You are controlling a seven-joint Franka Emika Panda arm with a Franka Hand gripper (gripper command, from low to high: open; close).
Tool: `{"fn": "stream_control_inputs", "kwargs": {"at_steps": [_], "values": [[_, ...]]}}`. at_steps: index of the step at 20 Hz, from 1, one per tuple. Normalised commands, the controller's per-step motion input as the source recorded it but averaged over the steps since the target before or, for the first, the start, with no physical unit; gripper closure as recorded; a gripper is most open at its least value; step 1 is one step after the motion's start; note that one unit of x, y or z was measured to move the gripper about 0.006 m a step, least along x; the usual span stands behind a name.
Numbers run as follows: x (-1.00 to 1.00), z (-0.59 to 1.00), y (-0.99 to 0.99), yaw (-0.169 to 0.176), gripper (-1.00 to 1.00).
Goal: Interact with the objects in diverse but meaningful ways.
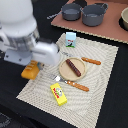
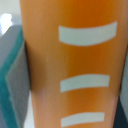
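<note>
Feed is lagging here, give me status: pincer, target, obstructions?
Pincer hidden behind arm in exterior view, state unknown. Orange-yellow ridged block fills wrist view. Block at mat's edge. Sausage on plate, apart.

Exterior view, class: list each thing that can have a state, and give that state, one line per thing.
brown sausage: lying on the round plate.
yellow box: flat on the mat.
white carton: upright at the mat's edge.
orange ridged block: beside the mat, partly hidden by the arm.
two grey pots: upright, no lids.
fingers: hidden, cannot tell.
</note>
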Motion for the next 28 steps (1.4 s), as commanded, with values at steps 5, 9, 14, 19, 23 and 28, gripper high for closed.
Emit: {"fn": "stream_control_inputs", "kwargs": {"at_steps": [5,9,14,19,23,28], "values": [[0.49,0.73,0.45,0.139,1.0],[0.79,0.5,0.47,0.026,1.0],[0.9,0.39,0.42,0.002,1.0],[0.95,0.32,0.35,0.0,1.0],[0.96,0.25,0.37,0.0,1.0],[0.89,0.13,0.49,0.0,1.0]]}}
